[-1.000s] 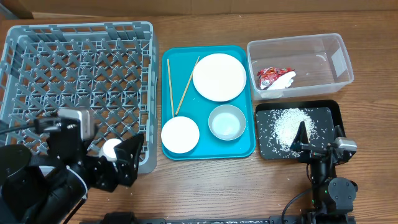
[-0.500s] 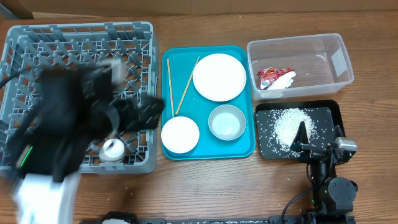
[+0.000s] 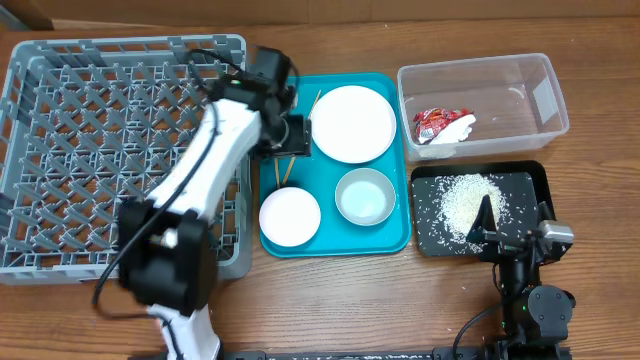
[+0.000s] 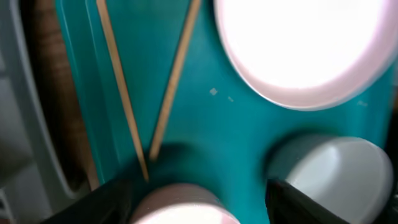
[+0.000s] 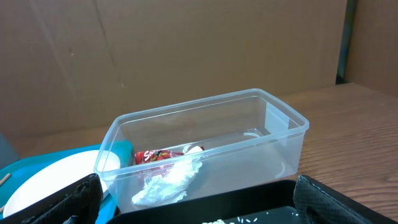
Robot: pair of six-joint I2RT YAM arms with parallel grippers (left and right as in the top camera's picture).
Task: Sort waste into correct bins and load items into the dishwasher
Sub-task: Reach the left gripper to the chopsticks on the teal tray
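Over the left strip of the teal plastic tray (image 4: 249, 124), the left gripper (image 4: 196, 193) hangs with jaws spread wide above the thin wooden chopsticks (image 4: 122, 93). They lie in a V between the tray's left rim and the large round white plate (image 4: 305, 43), tips converging beside the smaller white plate (image 3: 290, 216). The right gripper (image 5: 196, 193), jaws likewise parted, sits at the near edge of the shallow black tray (image 3: 530, 180), facing the clear plastic tub (image 5: 267, 134).

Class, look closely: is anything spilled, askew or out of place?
The rice is strewn across the black tray, stray grains away from the heap. The chopsticks lie splayed in a V on the teal tray. Nothing looks damaged.
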